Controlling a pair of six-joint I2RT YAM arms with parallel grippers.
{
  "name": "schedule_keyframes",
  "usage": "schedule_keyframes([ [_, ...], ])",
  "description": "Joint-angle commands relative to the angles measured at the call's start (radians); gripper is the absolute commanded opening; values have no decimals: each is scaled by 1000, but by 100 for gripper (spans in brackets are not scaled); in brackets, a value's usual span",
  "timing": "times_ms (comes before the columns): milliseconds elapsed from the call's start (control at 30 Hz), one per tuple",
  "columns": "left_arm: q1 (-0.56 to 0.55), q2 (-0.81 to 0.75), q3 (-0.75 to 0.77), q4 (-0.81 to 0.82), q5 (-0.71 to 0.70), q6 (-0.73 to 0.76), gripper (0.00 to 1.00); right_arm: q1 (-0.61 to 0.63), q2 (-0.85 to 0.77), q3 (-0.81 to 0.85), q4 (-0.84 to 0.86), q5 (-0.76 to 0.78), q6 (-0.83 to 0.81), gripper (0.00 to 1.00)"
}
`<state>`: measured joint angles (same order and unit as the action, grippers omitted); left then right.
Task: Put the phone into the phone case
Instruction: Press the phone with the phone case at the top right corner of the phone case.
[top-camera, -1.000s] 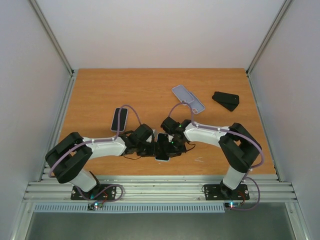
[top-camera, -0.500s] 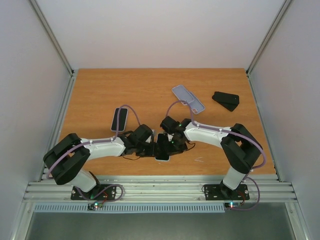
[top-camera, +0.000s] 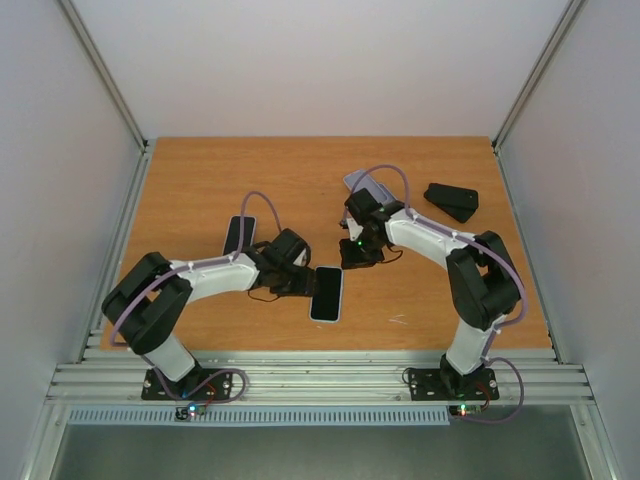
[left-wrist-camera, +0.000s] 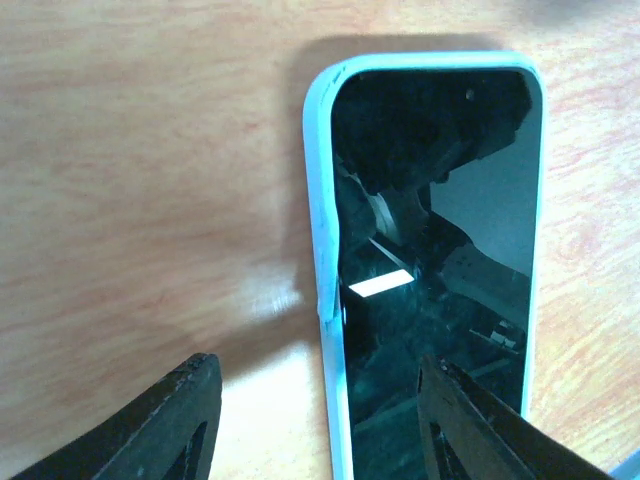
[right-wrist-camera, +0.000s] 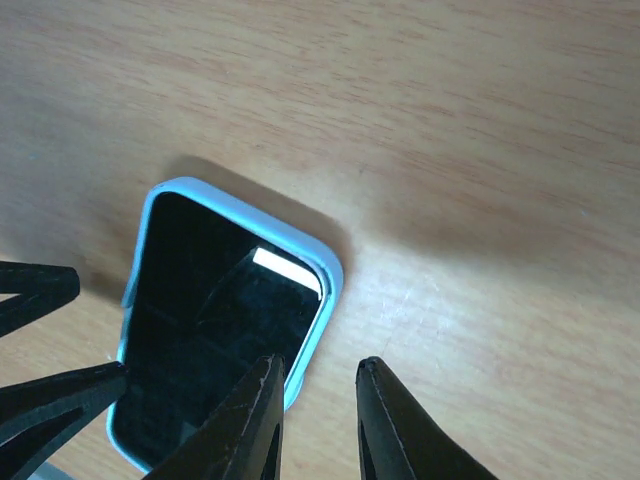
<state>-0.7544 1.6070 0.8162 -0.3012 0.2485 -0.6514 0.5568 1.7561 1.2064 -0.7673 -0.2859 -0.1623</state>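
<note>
At the far left of the desk (top-camera: 200, 180) lies a dark slab (top-camera: 238, 236) like a second phone, flat and untouched. Next comes the left pincer (left-wrist-camera: 315, 370), spread wide and holding nothing. In its wrist view one finger hangs over bare wood and the other over the screen, so the jaws straddle the phone's left long edge.

The phone (top-camera: 327, 293) lies flat, screen up, near the front middle of the desk. Its long axis runs from near to far with a slight tilt. It sits inside the pale blue case (left-wrist-camera: 322, 200), whose rim frames the glossy black glass. We see a small kink halfway down the left lip, so we judge that side may not be fully seated.

The left arm is the nearer. The right pincer (right-wrist-camera: 318, 362) hovers beyond the phone's far end, its fingers narrowly parted and empty. Further right are a lavender case (top-camera: 356, 183), partly hidden by that arm, and a black wedge (top-camera: 452, 200)
</note>
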Motion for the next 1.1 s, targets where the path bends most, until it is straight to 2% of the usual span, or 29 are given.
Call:
schedule_keyframes([
  [0,7,54,68,-54,-14,67,55,-17,69,40,-10,-58,-53,22],
  [167,7,97,119,-88,-19,93,55,-32,120,64,-2,-76,-62,21],
  [533,5,143,159,-118,-10,104,54,-37,256,82,-30,-82,-84,10],
  [867,-29,180,173,-154,-64,99,51,36,382,70,-105,104,-83,8],
  [967,-42,190,173,-169,-90,96,45,71,413,82,-131,164,-72,8],
  [1067,-51,198,158,-168,-106,83,43,106,433,96,-140,192,-60,8],
])
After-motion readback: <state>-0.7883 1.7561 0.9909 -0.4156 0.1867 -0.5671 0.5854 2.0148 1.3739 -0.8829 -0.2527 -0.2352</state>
